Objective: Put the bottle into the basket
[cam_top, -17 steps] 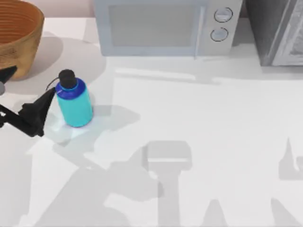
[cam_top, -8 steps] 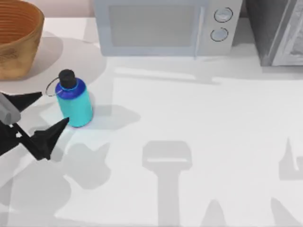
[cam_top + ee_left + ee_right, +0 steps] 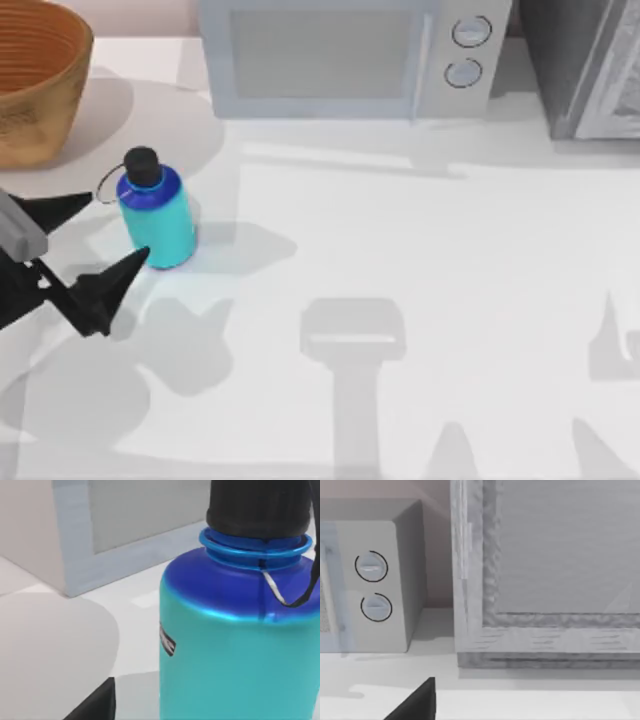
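Standing upright at the left of the top view, the bottle (image 3: 157,215) sits below the basket (image 3: 40,85) in the upper left corner. The left gripper (image 3: 88,240) approaches with jaws spread wide, holding nothing; one fingertip (image 3: 135,264) lies at the bottle's base, contact uncertain. A sideways nudge there could topple the bottle, or closing could snag its loop strap (image 3: 105,183). The right gripper's jaw state cannot be told.

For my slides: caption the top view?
Left pincer open beside upright bottle, basket behind.
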`<control>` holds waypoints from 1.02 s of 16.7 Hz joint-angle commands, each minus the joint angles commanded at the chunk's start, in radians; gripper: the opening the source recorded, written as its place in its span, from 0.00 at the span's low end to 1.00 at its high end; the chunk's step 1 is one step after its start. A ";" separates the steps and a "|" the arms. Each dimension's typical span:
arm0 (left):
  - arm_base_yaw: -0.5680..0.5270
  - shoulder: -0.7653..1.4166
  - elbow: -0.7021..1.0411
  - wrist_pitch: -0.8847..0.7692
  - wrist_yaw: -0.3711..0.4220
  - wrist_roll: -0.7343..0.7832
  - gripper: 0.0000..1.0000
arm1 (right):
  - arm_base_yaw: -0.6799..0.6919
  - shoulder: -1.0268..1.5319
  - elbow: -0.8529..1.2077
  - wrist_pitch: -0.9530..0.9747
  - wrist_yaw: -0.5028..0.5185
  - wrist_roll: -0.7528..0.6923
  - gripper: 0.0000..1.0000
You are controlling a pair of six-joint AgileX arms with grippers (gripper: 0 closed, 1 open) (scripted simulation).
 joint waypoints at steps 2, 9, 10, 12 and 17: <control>-0.043 0.020 0.043 -0.009 -0.043 -0.014 1.00 | 0.000 0.000 0.000 0.000 0.000 0.000 1.00; -0.177 0.084 0.169 -0.040 -0.174 -0.053 1.00 | 0.000 0.000 0.000 0.000 0.000 0.000 1.00; -0.177 0.084 0.169 -0.040 -0.174 -0.053 1.00 | 0.000 0.000 0.000 0.000 0.000 0.000 1.00; -0.177 0.084 0.169 -0.040 -0.174 -0.053 0.92 | 0.000 0.000 0.000 0.000 0.000 0.000 1.00; -0.177 0.084 0.169 -0.040 -0.174 -0.053 0.55 | 0.000 0.000 0.000 0.000 0.000 0.000 1.00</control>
